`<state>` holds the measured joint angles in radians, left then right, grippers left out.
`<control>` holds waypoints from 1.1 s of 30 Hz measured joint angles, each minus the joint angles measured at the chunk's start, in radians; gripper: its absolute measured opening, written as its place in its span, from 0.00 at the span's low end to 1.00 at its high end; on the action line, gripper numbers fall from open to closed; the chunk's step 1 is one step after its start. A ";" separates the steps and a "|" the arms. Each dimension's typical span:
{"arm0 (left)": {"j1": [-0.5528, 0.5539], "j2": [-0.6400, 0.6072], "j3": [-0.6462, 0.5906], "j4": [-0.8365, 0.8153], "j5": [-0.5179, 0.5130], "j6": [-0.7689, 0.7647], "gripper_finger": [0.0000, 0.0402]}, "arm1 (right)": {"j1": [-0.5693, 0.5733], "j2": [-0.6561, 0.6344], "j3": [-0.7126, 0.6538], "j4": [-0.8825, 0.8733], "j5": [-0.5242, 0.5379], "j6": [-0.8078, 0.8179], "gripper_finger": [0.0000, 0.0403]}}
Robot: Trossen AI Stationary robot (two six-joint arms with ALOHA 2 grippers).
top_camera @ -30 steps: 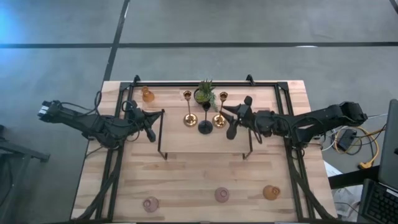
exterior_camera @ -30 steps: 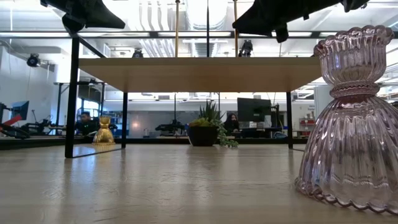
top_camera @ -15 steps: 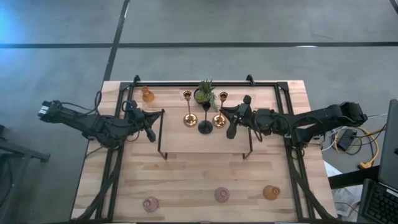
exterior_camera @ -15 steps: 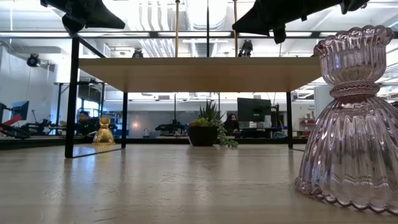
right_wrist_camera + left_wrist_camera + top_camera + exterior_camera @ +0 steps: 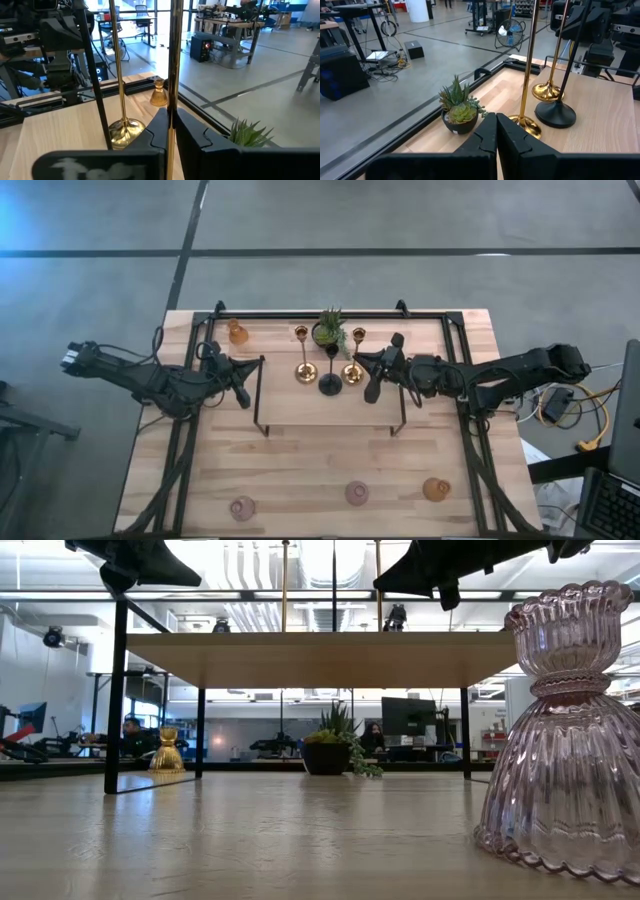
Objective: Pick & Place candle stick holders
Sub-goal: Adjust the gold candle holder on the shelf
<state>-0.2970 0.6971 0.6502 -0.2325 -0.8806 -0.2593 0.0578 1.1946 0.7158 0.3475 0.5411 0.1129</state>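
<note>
Two tall gold candle stick holders [image 5: 303,370] [image 5: 353,372] and a tall black one [image 5: 330,384] stand on their bases on a raised wooden shelf [image 5: 330,410]. My right gripper [image 5: 361,360] [image 5: 170,117] is shut on the stem of the right gold holder. My left gripper [image 5: 247,380] [image 5: 496,132] is shut on nothing and hangs still by the shelf's left end. A squat amber holder [image 5: 237,332] stands at the far left. Two pink ones [image 5: 242,507] [image 5: 357,493] and an amber one [image 5: 435,489] stand near the front edge. My right gripper pinches the gold holder's thin stem [image 5: 174,95] between its two fingers, well above the base. The fingers come in about level from the table's right side and lie across the stem. The holder is upright, its round base [image 5: 353,374] on the shelf.
A small potted green plant [image 5: 328,330] stands on the table just behind the shelf. The shelf's black frame legs [image 5: 117,690] reach down to the table. Black rails run along the table's far edge and sides. Bare wood lies between the shelf and the front holders.
</note>
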 joint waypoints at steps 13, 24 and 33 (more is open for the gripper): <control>-0.001 0.000 0.000 0.000 0.000 -0.002 0.01 | 0.001 -0.013 0.001 -0.035 0.005 0.015 0.03; 0.000 0.000 0.000 0.000 0.000 -0.002 0.01 | 0.001 -0.040 0.000 -0.065 -0.001 0.019 0.03; 0.000 0.000 0.000 0.000 0.001 -0.002 0.01 | 0.001 -0.034 0.000 -0.060 0.000 0.041 0.03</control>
<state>-0.2968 0.6971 0.6502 -0.2324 -0.8799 -0.2615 0.0589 1.1606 0.7158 0.2874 0.5407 0.1540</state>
